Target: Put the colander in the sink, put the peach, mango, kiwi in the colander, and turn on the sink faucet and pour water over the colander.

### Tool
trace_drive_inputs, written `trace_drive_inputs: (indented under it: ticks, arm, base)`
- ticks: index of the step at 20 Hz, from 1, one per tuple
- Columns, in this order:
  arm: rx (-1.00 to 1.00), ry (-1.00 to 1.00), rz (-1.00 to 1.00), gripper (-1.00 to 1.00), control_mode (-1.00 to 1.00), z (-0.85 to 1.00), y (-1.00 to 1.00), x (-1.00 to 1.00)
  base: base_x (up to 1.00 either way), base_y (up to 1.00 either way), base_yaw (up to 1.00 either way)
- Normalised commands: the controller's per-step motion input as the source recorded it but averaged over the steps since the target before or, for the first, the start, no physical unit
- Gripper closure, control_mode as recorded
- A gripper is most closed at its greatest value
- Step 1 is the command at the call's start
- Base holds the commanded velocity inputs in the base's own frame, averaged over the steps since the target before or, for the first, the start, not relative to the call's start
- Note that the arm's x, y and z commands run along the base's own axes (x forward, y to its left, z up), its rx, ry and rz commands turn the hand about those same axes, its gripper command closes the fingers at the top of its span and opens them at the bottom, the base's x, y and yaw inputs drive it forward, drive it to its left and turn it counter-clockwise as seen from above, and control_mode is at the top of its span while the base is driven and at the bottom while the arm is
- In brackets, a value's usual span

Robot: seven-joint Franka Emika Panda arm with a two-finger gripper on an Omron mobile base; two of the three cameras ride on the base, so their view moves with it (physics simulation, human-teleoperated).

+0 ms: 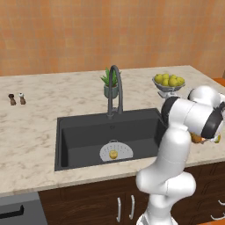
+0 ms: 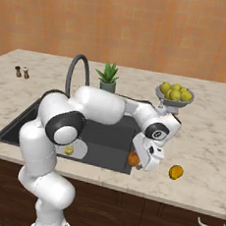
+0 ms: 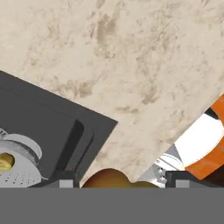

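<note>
The pale colander [image 1: 116,152] [image 2: 76,149] [image 3: 17,168] sits on the floor of the dark sink [image 1: 83,132] [image 2: 107,139], with a small yellowish fruit [image 1: 113,154] [image 2: 69,150] inside it. My gripper [image 2: 138,164] [image 3: 121,180] hangs over the counter at the sink's front right corner. It is shut on an orange fruit [image 2: 133,159] [image 1: 196,138] [image 3: 106,177], the peach by its look. A second fruit, orange and green like a mango [image 2: 176,172] [image 1: 216,139], lies on the counter just to the right. The gooseneck faucet [image 1: 115,90] [image 2: 76,71] stands behind the basin with no water running.
A footed glass bowl of yellow-green fruit [image 1: 168,82] [image 2: 174,94] stands at the back right. Beside the faucet is a small potted plant [image 1: 110,83] [image 2: 108,77]. Two small shakers [image 1: 16,99] [image 2: 22,72] stand far left. The counter's front edge lies close below the gripper.
</note>
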Motion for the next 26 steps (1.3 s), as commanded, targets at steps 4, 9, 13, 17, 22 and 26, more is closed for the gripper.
trace_drive_inputs:
  ticks: [4,9,13,17,22,26]
  arm:
    - [0.0,0.02,-0.18,1.0,-1.0,0.0,1.0,0.84]
    - [0.0,0.07,-0.13,1.0,-1.0,-0.02,0.99,0.9]
    - [0.0,0.06,-0.04,1.0,-1.0,-0.19,0.76,0.82]
    - [0.07,0.06,0.0,1.0,-1.0,-0.16,0.34,0.63]
    - [0.12,0.0,0.0,1.0,-1.0,-0.19,0.31,0.01]
    - [0.08,0.0,0.0,1.0,-1.0,-0.37,0.52,0.05]
  base:
    - [0.0,0.0,0.0]
    - [0.0,0.0,0.0]
    - [0.0,0.0,0.0]
    - [0.0,0.0,0.0]
    - [0.0,0.0,0.0]
    - [0.0,0.0,0.0]
